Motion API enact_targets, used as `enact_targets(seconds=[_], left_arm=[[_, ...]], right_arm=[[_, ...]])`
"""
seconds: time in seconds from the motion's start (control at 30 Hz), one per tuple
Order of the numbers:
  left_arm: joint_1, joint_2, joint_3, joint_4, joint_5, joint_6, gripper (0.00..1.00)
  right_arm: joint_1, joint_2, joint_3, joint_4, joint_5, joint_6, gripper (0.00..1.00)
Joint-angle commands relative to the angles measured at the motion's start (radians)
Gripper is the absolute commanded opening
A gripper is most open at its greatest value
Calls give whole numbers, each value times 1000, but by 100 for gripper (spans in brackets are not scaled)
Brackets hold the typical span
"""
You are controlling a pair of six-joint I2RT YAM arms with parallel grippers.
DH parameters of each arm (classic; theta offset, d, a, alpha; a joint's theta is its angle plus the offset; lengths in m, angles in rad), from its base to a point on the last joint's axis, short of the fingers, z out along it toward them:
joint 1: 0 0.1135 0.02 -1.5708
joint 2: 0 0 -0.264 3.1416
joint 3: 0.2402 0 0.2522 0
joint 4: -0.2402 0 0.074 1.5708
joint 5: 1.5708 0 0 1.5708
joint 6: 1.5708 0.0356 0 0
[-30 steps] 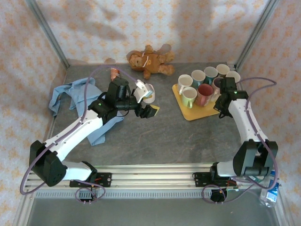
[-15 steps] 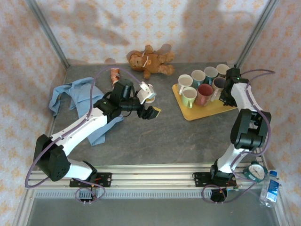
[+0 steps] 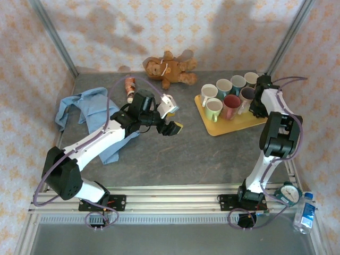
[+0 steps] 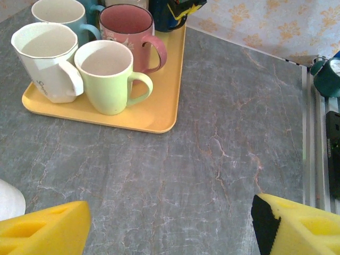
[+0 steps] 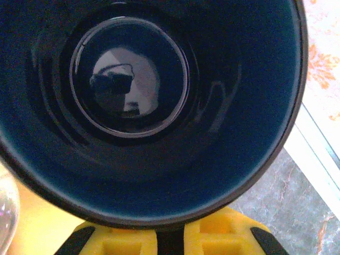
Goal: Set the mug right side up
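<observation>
Right tool [image 5: 170, 241] pinches shut on the blue mug [image 5: 175, 175] at the near right corner of the tray [image 4: 159, 106]. The mug's mouth faces the wrist, and the right arm [image 3: 276, 125] is stretched forward. Left tool [image 4: 170, 226] gapes above the tabletop [image 4: 228, 133].

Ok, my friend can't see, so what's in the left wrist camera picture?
A white mug, a light green mug, a pink mug and a blue mug stand upright on a yellow tray on a grey table. The yellow fingertips of the left gripper show at the bottom corners, wide apart, nothing between them.
</observation>
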Motion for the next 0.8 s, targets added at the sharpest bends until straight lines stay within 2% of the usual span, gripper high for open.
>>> enact_targets(seconds=[0.0,0.1,0.27,0.5,0.67,0.77], left_arm=[[-10,8,26,-19,-11,11,80],[-10,8,28,-26,-12,11,80],[-10,5,31,-37,-18,13,80],[-10,-18,9,-2,-109,-46,81],[-11,-30,-2,32,-201,-186,81],[-11,2,55,-65,-326,-316,80]], right_arm=[[1,13,48,19,42,-27,2],[2,32,53,18,31,-27,6],[1,32,42,14,19,-28,23],[1,-68,-18,22,21,-29,34],[3,-238,-107,30,-20,4,37],[4,-353,-167,41,-106,30,36]])
